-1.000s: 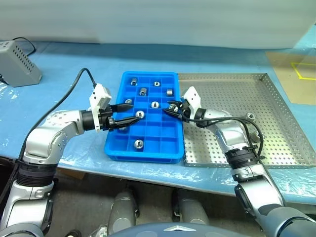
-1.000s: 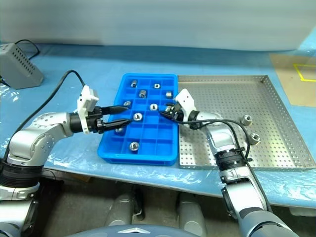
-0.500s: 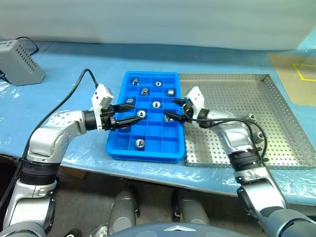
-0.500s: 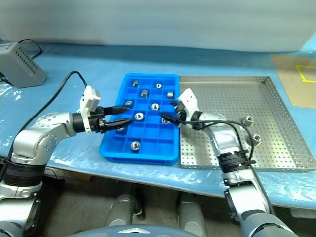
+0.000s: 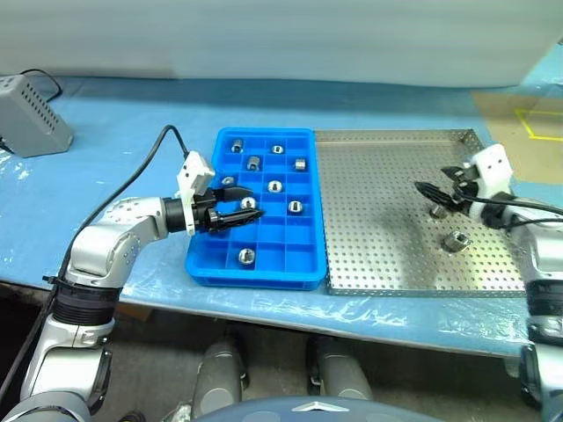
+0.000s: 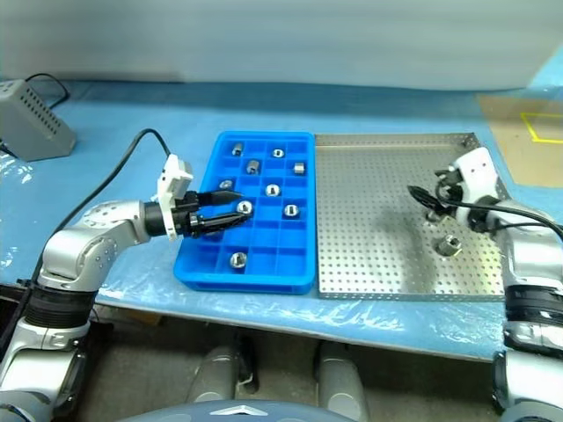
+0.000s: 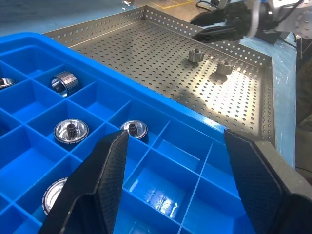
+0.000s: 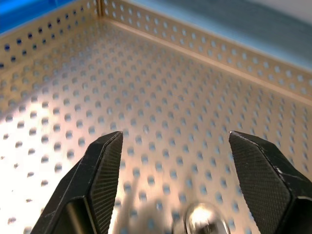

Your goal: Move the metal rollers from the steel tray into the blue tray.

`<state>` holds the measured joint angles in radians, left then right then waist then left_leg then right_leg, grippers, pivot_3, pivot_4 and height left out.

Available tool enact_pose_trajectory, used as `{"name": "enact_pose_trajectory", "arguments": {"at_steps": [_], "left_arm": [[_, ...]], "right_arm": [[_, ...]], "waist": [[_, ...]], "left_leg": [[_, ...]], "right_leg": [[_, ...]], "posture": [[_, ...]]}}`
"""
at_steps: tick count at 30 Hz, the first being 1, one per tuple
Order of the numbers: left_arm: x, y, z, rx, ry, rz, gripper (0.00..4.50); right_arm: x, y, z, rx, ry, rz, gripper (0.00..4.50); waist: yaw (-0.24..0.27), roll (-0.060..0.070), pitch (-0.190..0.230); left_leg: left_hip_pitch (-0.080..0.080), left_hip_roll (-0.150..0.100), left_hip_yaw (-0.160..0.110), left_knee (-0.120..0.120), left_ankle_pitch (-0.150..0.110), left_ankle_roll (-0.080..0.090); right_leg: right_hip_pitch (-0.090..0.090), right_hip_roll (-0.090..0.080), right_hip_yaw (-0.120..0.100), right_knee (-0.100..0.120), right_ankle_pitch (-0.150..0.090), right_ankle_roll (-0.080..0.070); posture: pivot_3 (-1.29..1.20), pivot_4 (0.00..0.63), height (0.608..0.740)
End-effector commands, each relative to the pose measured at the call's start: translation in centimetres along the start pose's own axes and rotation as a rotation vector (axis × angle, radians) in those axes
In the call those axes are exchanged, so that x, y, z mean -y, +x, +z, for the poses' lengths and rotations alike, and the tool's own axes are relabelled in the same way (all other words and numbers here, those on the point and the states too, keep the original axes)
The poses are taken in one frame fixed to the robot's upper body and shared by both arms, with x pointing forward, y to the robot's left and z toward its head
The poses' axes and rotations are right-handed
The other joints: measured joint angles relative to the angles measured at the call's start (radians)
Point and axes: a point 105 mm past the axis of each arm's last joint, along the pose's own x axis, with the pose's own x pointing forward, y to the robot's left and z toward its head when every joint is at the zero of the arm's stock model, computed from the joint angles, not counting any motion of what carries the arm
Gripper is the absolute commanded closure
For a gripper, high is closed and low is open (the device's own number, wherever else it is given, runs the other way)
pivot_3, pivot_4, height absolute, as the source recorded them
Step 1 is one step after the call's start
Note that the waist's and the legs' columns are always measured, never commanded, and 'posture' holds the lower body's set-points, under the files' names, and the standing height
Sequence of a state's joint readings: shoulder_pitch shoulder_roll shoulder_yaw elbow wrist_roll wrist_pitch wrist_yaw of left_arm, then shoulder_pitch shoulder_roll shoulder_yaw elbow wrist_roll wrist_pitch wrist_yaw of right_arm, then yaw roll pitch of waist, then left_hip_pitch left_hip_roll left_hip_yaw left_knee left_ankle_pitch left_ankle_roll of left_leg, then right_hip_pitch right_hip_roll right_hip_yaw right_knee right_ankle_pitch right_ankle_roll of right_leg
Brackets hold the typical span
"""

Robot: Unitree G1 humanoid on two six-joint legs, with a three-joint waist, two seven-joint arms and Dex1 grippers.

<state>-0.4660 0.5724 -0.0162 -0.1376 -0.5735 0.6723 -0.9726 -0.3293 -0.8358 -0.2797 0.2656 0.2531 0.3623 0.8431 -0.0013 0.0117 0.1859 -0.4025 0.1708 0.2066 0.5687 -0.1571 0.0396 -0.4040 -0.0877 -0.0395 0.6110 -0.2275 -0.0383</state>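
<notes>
The blue tray (image 5: 255,280) holds several metal rollers, among them one (image 5: 295,207) near its right side. My left gripper (image 5: 244,204) hovers open over the tray's middle with nothing between its fingers (image 7: 105,175), just above a roller (image 7: 134,128). The steel tray (image 5: 378,220) lies right of the blue one. Two metal rollers rest near its right edge, one (image 5: 453,240) in the open and one (image 5: 437,211) partly behind my right gripper (image 5: 426,193). That gripper is open and low over the perforated floor, and the roller (image 8: 202,219) lies below its fingers, untouched.
A grey box (image 5: 31,114) with a cable sits at the back left of the blue-covered table (image 5: 132,114). Beyond the steel tray's right rim lies a brown sheet with yellow lines (image 5: 528,132). Most of the steel tray's floor is bare.
My right gripper opened over the blue tray, left a roller in a right-side compartment, then swung right to the two rollers in the steel tray. The left gripper stayed put.
</notes>
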Motion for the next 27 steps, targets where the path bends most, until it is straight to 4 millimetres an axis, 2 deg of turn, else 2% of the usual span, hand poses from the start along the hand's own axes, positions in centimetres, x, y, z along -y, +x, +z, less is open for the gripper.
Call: {"name": "enact_pose_trajectory", "arguments": {"at_steps": [1, 7, 10, 13, 18, 22, 27], "left_arm": [[-0.2, 0.1, 0.5, 0.000, 0.040, -0.004, 1.17], [-0.1, 0.6, 0.4, 0.001, 0.039, -0.030, 1.17], [-0.3, 0.6, 0.5, -0.002, 0.040, -0.034, 1.17], [-0.4, 0.9, 0.4, -0.008, 0.042, -0.038, 1.17], [-0.4, 0.9, 0.3, -0.012, 0.047, -0.042, 1.17], [-0.3, 0.8, 0.3, -0.017, 0.050, -0.040, 1.17], [-0.2, 0.8, 0.4, -0.014, 0.049, -0.041, 1.17]], "right_arm": [[-0.9, -2.6, 0.7, 0.010, -0.012, 0.066, 0.93], [0.0, -4.6, -1.8, -0.078, 0.028, 0.003, 0.93], [-1.3, -5.3, -3.6, -0.132, 0.074, 0.058, 0.93], [-1.2, -5.1, -5.3, -0.153, 0.106, 0.021, 0.93], [-1.3, -5.0, -6.9, -0.182, 0.125, 0.002, 0.93], [-1.0, -4.8, -7.4, -0.191, 0.125, -0.013, 0.93], [-2.0, -3.9, -7.7, -0.194, 0.118, 0.019, 0.93]], "waist": [[-0.001, 0.000, 0.000], [-0.016, 0.000, 0.000], [-0.013, 0.000, 0.000], [-0.014, 0.001, 0.000], [-0.016, 0.001, -0.001], [-0.015, 0.001, -0.001], [-0.016, 0.001, -0.001]], "left_leg": [[0.000, 0.000, 0.000, 0.000, 0.000, 0.000], [0.000, 0.000, 0.000, 0.004, -0.002, 0.003], [0.001, 0.000, 0.000, 0.004, -0.002, 0.003], [0.001, 0.000, 0.000, 0.003, -0.003, 0.004], [0.000, -0.001, 0.000, 0.004, -0.003, 0.005], [0.000, -0.001, 0.000, 0.004, -0.003, 0.005], [0.000, -0.001, 0.000, 0.004, -0.003, 0.005]], "right_leg": [[0.000, 0.000, 0.000, -0.001, 0.000, 0.000], [0.002, 0.000, 0.000, -0.002, 0.001, 0.000], [0.003, 0.000, 0.000, -0.002, 0.001, 0.000], [0.004, 0.000, 0.000, -0.003, 0.000, 0.000], [0.004, 0.000, 0.000, -0.004, 0.001, 0.000], [0.004, 0.000, 0.000, -0.004, 0.001, 0.000], [0.004, 0.000, 0.000, -0.003, 0.001, 0.000]], "posture": [[-0.29, 0.150, 0.740], [-0.32, 0.150, 0.740], [-0.33, 0.150, 0.740], [-0.33, 0.150, 0.740], [-0.32, 0.150, 0.740], [-0.32, 0.150, 0.740], [-0.32, 0.150, 0.740]]}}
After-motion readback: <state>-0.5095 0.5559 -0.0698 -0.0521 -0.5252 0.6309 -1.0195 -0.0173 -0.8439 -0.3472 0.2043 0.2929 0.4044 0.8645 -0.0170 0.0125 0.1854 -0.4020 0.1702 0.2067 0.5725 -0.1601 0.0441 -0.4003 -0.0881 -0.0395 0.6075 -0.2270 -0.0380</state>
